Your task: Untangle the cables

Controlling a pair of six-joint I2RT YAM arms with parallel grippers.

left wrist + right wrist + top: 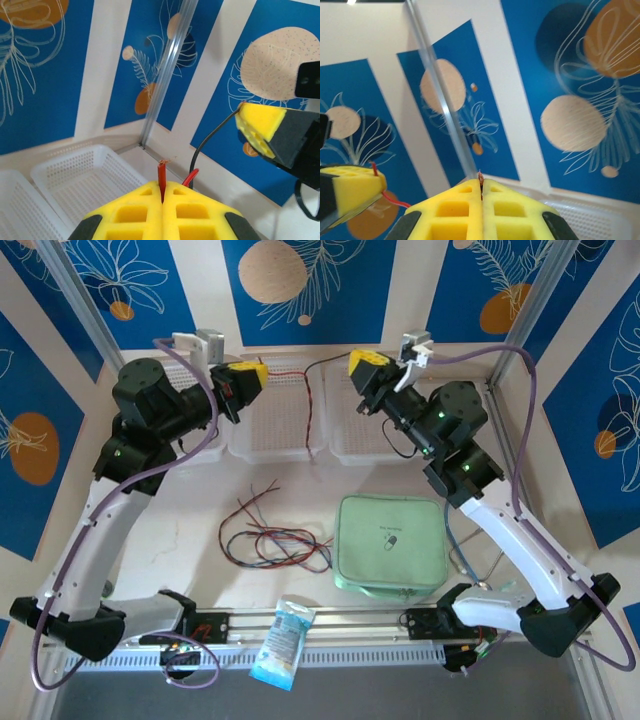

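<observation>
My left gripper (255,376) (162,187) is raised over the back baskets and shut on the end of a red cable (162,175) (283,373). My right gripper (362,362) (481,187) faces it, shut on the frayed end of a black cable (325,360) (210,137) (480,176). Between the two grippers the red and black strands meet, and a length (312,420) hangs down into the middle basket. A loose tangle of red, black and blue-grey cables (275,537) lies on the table in front of the baskets.
Three white baskets (275,445) stand in a row along the back wall. A pale green zip pouch (390,540) lies right of the tangle. A blue-white packet (283,640) rests on the front rail. Purple arm cables loop beside both arms.
</observation>
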